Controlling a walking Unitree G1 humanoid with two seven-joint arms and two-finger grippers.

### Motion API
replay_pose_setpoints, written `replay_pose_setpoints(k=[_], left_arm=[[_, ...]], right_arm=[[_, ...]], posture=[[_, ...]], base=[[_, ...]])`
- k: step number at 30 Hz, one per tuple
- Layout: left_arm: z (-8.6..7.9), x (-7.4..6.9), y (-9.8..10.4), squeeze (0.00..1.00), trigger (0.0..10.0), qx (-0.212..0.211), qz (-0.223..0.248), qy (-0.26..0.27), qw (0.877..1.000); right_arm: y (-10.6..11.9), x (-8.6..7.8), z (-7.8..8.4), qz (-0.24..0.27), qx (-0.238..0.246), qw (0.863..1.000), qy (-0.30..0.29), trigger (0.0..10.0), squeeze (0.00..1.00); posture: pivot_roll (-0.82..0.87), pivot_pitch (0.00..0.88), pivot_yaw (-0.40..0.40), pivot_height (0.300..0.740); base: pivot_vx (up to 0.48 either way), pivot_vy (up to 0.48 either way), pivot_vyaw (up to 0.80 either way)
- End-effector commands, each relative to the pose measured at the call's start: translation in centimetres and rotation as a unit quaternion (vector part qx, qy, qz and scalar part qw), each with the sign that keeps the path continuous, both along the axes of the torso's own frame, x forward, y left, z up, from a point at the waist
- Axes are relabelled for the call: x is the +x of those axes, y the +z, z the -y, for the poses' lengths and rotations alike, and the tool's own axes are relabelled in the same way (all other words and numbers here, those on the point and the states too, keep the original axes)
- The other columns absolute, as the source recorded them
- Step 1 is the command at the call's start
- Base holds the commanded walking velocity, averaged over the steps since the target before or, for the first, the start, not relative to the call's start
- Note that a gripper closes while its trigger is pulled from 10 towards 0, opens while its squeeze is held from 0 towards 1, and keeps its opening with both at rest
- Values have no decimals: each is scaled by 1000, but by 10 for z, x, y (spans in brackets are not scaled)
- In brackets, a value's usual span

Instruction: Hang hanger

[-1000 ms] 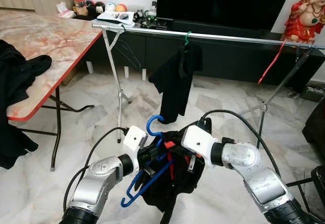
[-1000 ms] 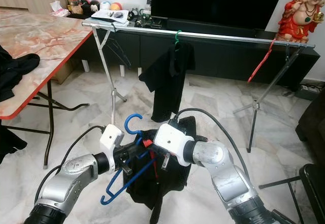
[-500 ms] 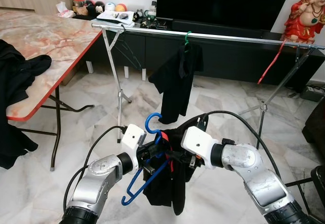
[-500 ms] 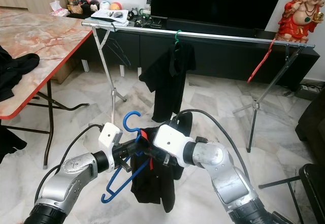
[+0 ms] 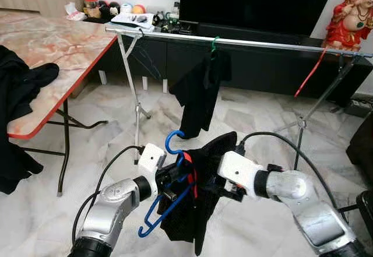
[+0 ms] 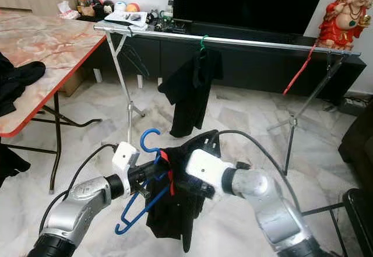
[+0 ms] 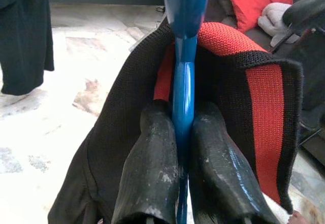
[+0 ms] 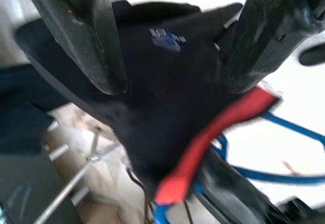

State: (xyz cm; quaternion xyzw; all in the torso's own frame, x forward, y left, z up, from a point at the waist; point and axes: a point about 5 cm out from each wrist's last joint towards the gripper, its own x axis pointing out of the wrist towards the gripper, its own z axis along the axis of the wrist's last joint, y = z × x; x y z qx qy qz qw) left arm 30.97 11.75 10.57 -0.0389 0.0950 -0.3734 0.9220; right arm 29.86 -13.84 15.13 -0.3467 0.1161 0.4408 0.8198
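A blue hanger (image 5: 168, 203) with a black, red-trimmed garment (image 5: 201, 201) draped over it hangs low in front of me. My left gripper (image 5: 169, 179) is shut on the hanger's neck; in the left wrist view both fingers (image 7: 152, 168) pinch the blue bar (image 7: 184, 82). My right gripper (image 5: 225, 189) sits just right of the garment. Its fingers (image 8: 81, 31) stand wide apart in the right wrist view, with the black cloth (image 8: 167, 97) just beyond them. The metal clothes rail (image 5: 262, 43) runs across the room ahead.
On the rail hang a black shirt (image 5: 198, 94) on a green hanger and a red hanger (image 5: 308, 73) at the right end. A marble-top table (image 5: 58, 47) with black clothes (image 5: 17, 88) stands left. Behind the rail are a TV cabinet and a red statue (image 5: 349, 12).
My right gripper has drawn back to the right, away from the garment, which now hangs straighter on the hanger. The left gripper has kept its hold almost in place.
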Motion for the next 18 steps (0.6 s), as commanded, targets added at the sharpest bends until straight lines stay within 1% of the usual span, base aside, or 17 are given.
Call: replay_pose_setpoints(k=[1,5,6,7,8,9,11,13,16,18], left_arm=[[1,3,7,0,10000,-13,22,-3,1000],[1,1,6,0,10000,-11,23,-7,1000],[1,0,5,0,10000,-10,23,-11,1000],[0,-2,4,0,10000,-5,22,-23,999],[0,-2,4,0,10000,-5,22,-23,999],[-2,-5,3,0,10000,5,24,-45,999],[-3,-7,4,0,10000,8,30,-58,998],[-3,-10,6,0,10000,15,41,-84,996],[-4,-12,8,0,10000,22,45,-104,993],[-4,-12,8,0,10000,29,47,-115,992]], right_arm=[[5,3,11,13,-4,1000,-22,10000,0],[13,9,21,33,-3,998,-45,10000,0],[17,12,25,41,-4,998,-53,10000,0],[26,19,34,66,-3,996,-64,10000,0],[26,19,34,66,-3,996,-64,10000,0],[36,21,37,90,5,995,-32,10000,0],[40,18,35,91,15,996,1,10000,0],[38,13,34,78,5,996,53,10000,0],[39,11,36,55,21,994,89,10000,0],[35,9,41,34,-4,992,123,10000,0]], posture=[[52,42,-90,740],[52,42,-90,740],[48,40,-92,740],[44,41,-93,740],[44,41,-93,740],[44,41,-93,740],[42,44,-95,740],[41,47,-97,740],[41,47,-97,740],[42,47,-98,740]], base=[[0,0,0],[0,0,0],[0,0,0],[0,0,0],[0,0,0],[0,0,0],[0,0,0],[0,0,0],[0,0,0],[0,0,0]])
